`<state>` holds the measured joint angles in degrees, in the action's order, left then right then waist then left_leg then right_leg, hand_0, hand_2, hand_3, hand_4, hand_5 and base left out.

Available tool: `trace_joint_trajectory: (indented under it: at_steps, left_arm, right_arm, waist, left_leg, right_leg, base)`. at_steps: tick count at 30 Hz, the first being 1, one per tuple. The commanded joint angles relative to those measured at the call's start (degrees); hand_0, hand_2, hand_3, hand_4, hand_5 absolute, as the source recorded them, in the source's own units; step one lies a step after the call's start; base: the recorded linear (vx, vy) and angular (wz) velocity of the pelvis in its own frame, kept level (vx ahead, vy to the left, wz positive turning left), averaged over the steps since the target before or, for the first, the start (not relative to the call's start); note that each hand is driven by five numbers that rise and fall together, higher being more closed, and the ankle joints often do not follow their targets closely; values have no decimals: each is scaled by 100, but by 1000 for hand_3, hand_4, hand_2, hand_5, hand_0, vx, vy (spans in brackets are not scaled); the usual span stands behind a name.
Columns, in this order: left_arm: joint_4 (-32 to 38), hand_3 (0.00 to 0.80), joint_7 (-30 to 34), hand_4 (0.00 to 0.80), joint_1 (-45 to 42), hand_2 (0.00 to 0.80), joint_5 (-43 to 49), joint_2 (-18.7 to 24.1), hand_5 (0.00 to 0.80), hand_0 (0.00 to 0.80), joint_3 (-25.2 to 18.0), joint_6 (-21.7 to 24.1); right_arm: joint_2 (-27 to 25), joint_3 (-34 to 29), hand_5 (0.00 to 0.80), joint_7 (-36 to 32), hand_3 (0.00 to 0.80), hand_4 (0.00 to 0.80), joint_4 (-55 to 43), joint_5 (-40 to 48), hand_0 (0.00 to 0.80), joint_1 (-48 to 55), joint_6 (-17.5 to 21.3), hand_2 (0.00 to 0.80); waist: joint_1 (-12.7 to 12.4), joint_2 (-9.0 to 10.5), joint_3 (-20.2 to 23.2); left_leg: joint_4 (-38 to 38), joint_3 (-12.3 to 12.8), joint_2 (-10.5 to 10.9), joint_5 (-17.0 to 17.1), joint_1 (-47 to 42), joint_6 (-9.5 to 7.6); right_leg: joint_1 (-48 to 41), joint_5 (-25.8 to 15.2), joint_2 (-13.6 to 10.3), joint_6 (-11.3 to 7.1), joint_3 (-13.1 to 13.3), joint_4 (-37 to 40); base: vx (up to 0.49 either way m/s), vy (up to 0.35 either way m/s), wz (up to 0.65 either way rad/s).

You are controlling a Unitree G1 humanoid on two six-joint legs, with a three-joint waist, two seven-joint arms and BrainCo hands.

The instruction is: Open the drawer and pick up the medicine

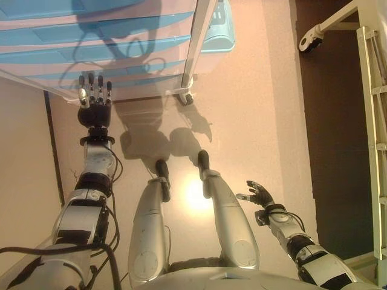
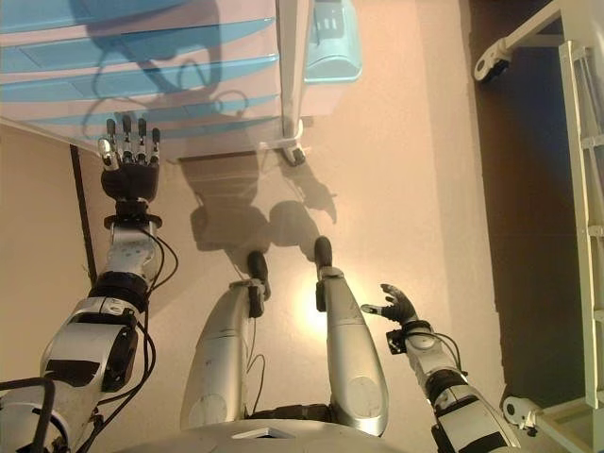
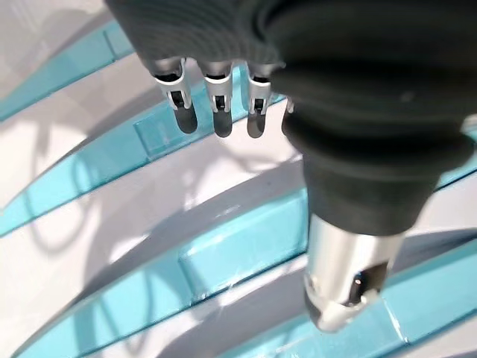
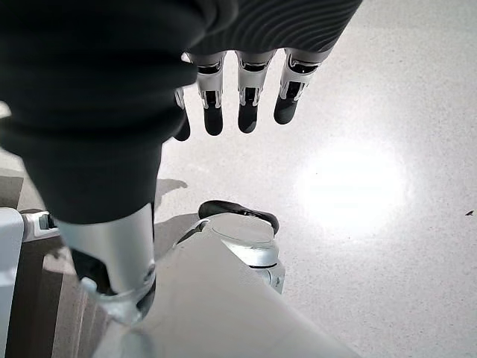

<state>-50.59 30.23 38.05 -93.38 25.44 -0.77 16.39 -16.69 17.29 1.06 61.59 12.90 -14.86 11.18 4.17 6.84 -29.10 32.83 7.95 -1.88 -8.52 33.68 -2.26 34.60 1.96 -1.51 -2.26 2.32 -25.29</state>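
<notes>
Left hand (image 1: 95, 101) – fingers straight, empty – near the drawer unit (image 1: 97, 42), upper left; may miss a handle (image 3: 242, 250). Right hand (image 1: 260, 194) relaxed.

The left robot hand (image 1: 95, 103) reaches forward with straight fingers; the right robot hand (image 1: 260, 194) hangs low, relaxed.

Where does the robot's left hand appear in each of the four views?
Left eye view: left hand upper left, fingers straight, at the drawer unit.
Right eye view: upper left, same pose.
Left wrist view: its fingers above blue drawer fronts.
Right wrist view: not in it.
Shared landmark: the drawer unit.
</notes>
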Motion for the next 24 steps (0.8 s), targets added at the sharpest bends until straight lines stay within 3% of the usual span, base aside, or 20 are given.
trace_joint_trajectory:
  at_steps: [1,17,24]
  left_arm:
    - [3,0,262,0,94,0,-121,110,0,0,-54,140]
    - [-128,0,-23,0,1244,0,-202,763,0,0,132,263]
    - [72,0,381,0,1787,0,-306,1004,0,0,335,294]
  right_arm:
    - [-66,194,0,70,0,0,-200,166,0,318,10,0]
    - [-129,422,0,-25,0,0,-221,206,0,347,30,0]
    - [-134,494,0,-38,0,0,-198,231,0,403,120,0]
  waist:
    - [-60,6,-5]
    - [54,129,24]
    - [84,172,-1]
  left_leg:
    - [203,183,337,-606,8,-196]
    - [366,231,247,-691,113,-205]
    - [375,221,240,-715,120,-209]
  right_leg:
    - [-263,-171,18,-42,-333,349]
    - [-206,-164,74,-46,-316,268]
    - [-224,-190,73,-53,-309,311]
  base:
    - [0,0,0]
    - [2,-2,0]
    - [0,0,0]
